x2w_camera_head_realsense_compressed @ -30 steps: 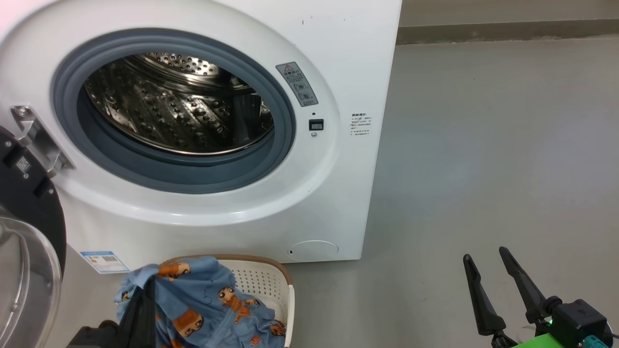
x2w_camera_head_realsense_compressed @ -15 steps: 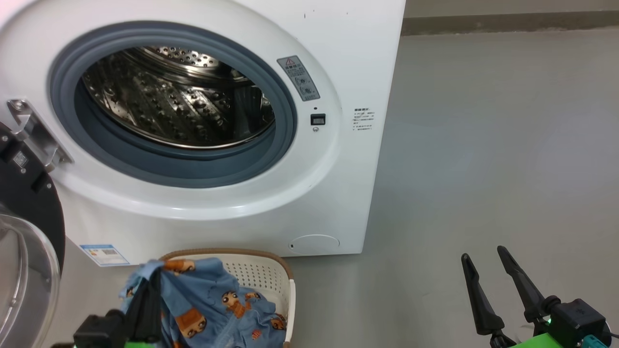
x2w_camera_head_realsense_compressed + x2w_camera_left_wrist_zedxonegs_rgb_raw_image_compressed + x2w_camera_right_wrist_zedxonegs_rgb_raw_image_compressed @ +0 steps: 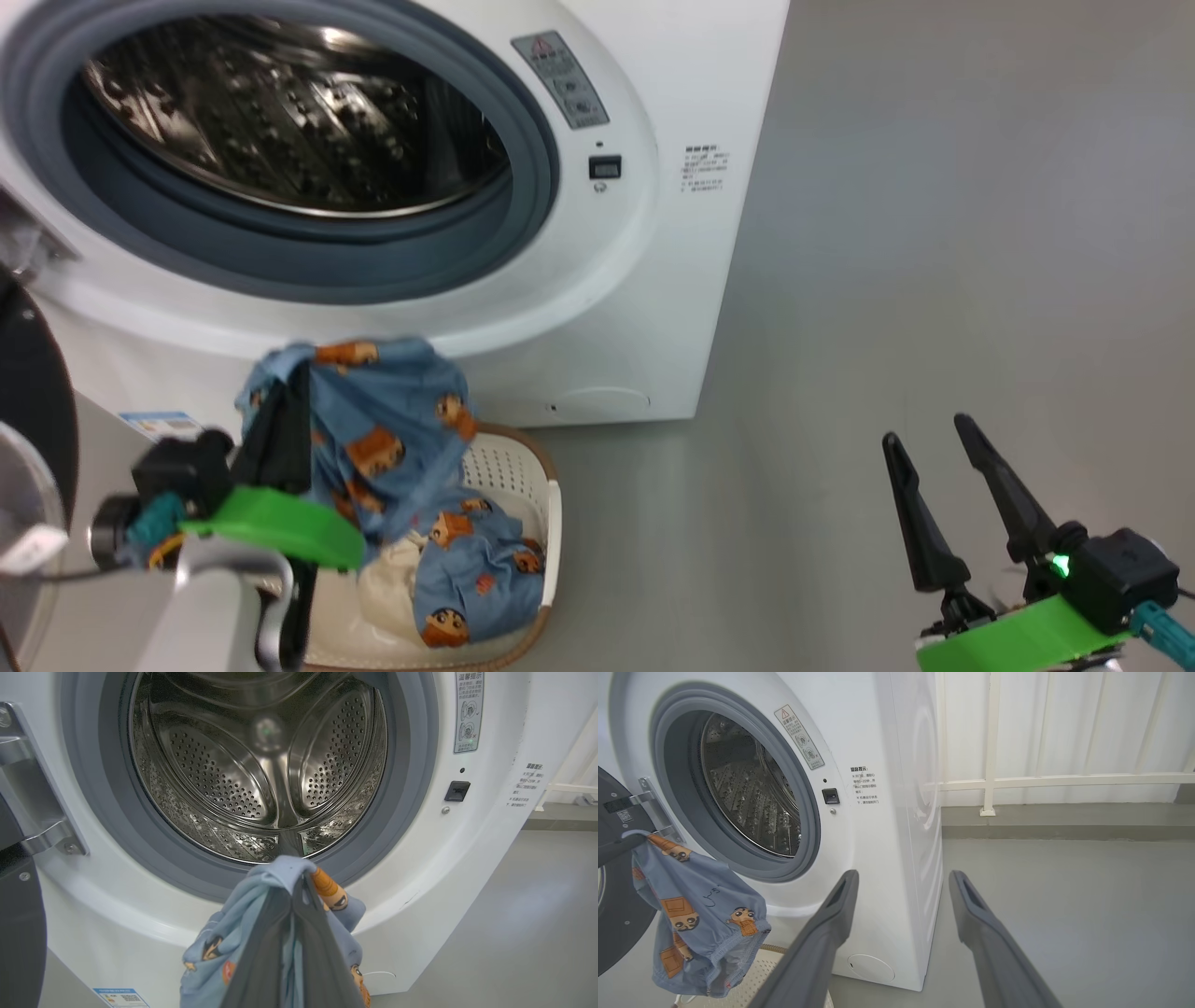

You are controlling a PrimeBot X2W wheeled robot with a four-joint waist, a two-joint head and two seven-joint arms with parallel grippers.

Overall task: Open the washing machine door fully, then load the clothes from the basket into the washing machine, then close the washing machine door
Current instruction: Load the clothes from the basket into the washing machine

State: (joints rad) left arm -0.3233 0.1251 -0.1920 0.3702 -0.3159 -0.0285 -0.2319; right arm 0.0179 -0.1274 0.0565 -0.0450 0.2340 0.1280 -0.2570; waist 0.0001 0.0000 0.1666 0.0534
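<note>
Closest in, at about four o'clock in the head view, the right gripper (image 3: 924, 431) hangs over bare floor (image 3: 934, 233) with its two fingers spread wide and nothing between them. At eight o'clock the left gripper (image 3: 297, 378) is clamped tight on a fold of the blue printed clothes (image 3: 392, 420), held up so that the cloth drapes from the fingertips. Just beneath, at seven o'clock, sits the basket (image 3: 553, 504), with more blue cloth and a cream piece (image 3: 387, 579) lying in it. Whether the raised cloth hangs clear of that pile I cannot tell. At nine o'clock the black door (image 3: 37, 392) stands swung wide, out of the way. Beyond, from ten to twelve o'clock, is the washing machine (image 3: 672, 280). In the left wrist view its grey gasket (image 3: 411, 788) and steel drum (image 3: 261, 765) lie at twelve o'clock past the held cloth, and the drum looks bare. By my reading, opening the door is done and loading has only begun. The held cloth is level with the lower lip of the opening but not yet inside. Carrying it in, letting go, fetching the rest and closing the door remain.
</note>
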